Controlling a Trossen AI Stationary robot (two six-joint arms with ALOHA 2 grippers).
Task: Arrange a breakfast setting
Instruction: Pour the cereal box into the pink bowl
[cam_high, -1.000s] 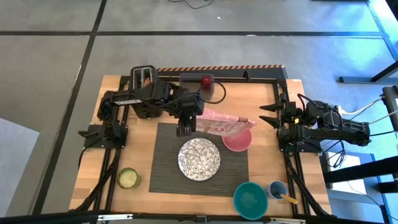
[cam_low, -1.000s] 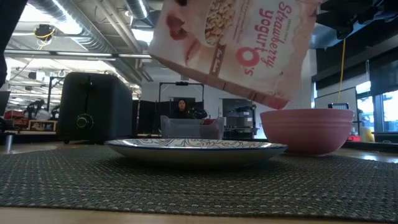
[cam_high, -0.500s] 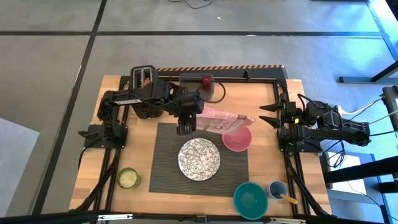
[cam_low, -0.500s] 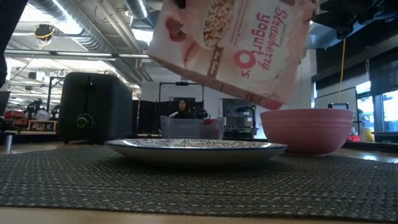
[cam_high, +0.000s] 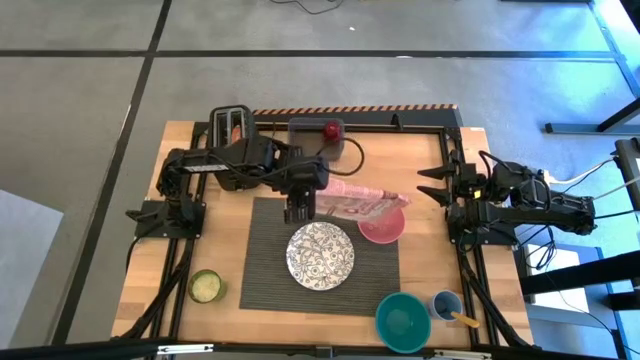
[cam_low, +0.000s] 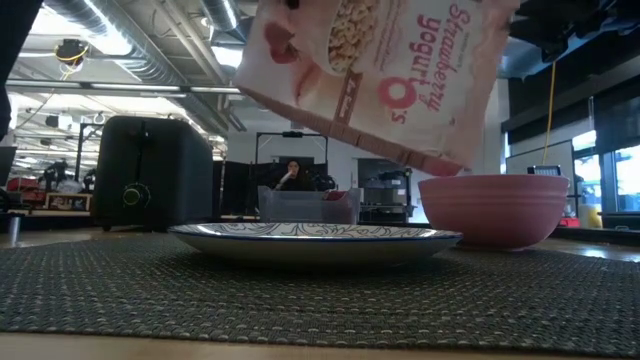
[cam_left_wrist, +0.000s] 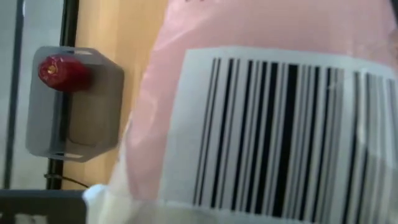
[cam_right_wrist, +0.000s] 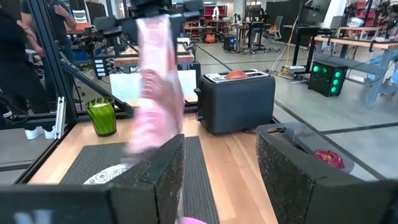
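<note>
One camera looks straight down on the whole table (cam_high: 420, 150), another sits at mat (cam_low: 320, 300) level facing the room, both sharing the plate (cam_high: 320, 254), while wrist cameras look close past each arm's fingers.

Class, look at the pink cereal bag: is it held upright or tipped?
Tipped. The left claw holds the cereal bag slanted, its lower end over the pink bowl.

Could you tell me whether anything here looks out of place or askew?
The left end effector holds a pink cereal pouch tipped sideways over the pink bowl; no cereal is visibly pouring. Otherwise the plate sits squarely on the mat.
</note>
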